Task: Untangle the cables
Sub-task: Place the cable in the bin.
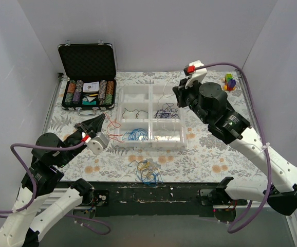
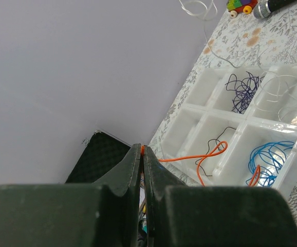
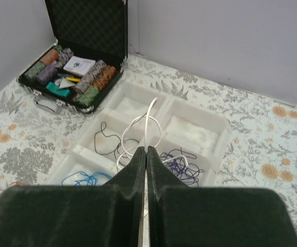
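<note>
My left gripper (image 1: 101, 119), fingers together, points at the left edge of the white tray (image 1: 149, 145), with an orange cable (image 1: 113, 127) beside its tip. My right gripper (image 1: 178, 96) hangs over the tray's far-right compartments. A tangle of cables (image 1: 147, 172) lies apart, in front of the tray.

No legible text or labels

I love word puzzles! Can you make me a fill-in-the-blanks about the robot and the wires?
The left gripper is shut on an ____ wire. The right gripper pinches a ____ wire. The tray has ____ compartments. The black case has its lid ____.
Missing words: orange, white, six, open.
</note>
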`<state>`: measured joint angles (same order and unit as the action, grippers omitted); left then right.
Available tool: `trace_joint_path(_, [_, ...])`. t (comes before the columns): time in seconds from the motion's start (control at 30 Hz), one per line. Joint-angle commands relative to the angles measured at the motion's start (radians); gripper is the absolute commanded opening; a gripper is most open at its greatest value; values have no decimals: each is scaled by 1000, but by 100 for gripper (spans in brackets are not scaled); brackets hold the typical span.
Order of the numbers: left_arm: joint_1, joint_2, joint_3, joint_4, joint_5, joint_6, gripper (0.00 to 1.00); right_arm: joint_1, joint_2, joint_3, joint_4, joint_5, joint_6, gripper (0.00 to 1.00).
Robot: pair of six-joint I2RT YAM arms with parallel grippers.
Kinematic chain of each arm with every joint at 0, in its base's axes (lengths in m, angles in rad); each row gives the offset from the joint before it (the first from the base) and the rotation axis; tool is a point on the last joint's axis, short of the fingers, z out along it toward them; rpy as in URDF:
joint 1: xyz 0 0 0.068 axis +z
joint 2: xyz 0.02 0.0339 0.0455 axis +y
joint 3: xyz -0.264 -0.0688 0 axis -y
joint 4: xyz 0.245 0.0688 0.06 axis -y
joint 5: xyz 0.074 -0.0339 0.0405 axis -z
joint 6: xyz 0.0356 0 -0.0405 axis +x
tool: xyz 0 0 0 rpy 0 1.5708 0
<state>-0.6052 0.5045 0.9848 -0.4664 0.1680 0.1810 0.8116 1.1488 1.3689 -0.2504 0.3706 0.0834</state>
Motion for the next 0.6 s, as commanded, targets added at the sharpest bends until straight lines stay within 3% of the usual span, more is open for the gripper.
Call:
trace_joint_path(0.0, [2,-12,26,0,-2,6,0,-8,-24,-74,57,-24,41,1])
trace_joint_path(0.33, [2,-12,25,0,1,2,0,-9,-46,-292,82,-75,104,1])
trace_joint_path(0.57, [2,-9,32,5,1,2,0,-14,32,-384,112,-110,118,1])
